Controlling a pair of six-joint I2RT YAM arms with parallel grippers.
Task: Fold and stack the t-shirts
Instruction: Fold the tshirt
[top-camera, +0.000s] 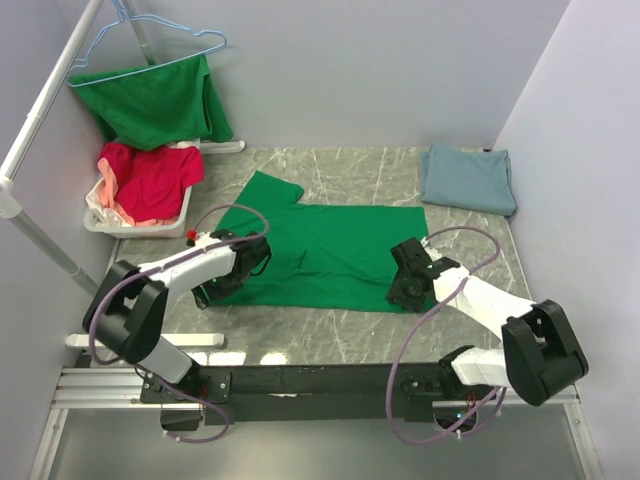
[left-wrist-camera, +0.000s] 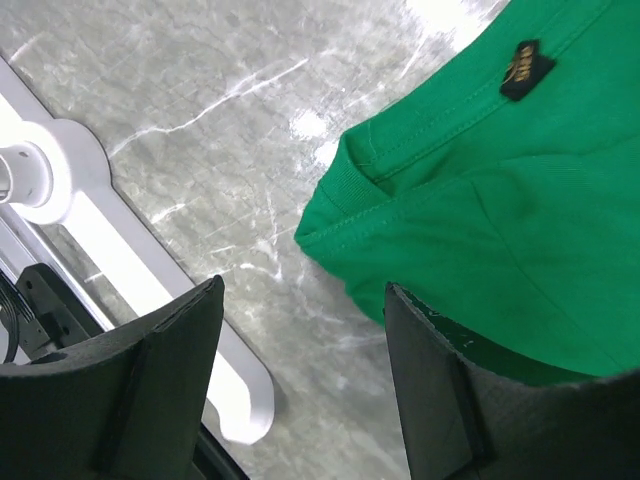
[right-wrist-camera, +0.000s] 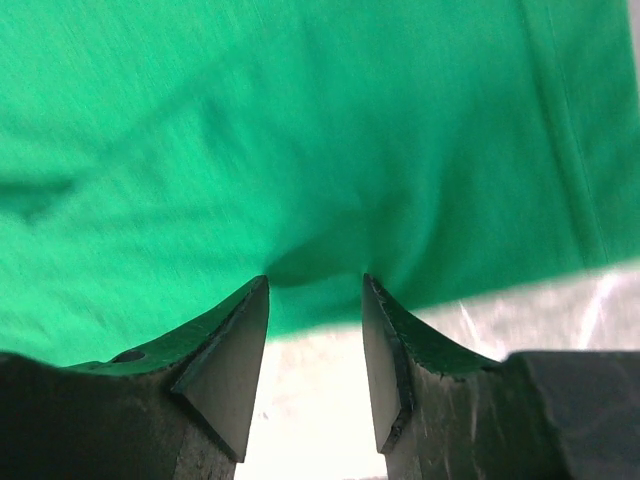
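– So, where does the green tee lie?
– Spread flat in the middle of the desk, with one sleeve out toward the far left. Its near edge runs between the two arms. A blue-grey tee sits folded at the far right, well apart.
– And the end effectors?
– The left end effector is released, jaws wide apart, hanging over the ribbed collar edge at the near left. The right end effector is released too, with bare desk showing through the gap and its tips at the near edge toward the right. The cloth puckers there, so the tips may be pressing on it, but that wrist view is blurred and I cannot be sure.
– How will it handle?
– Light and limp, with no stiffness at all. I judge it will sag and drag wherever it isn't held. It is best taken at the stitched edges, collar seam and hem, where the cloth is doubled and lifts more readily off the slick stone.
– Room to move?
– There is bare desk beyond and in front of the shirt for folding over. A white rack foot lies close on the left, so sweeps that way want care.
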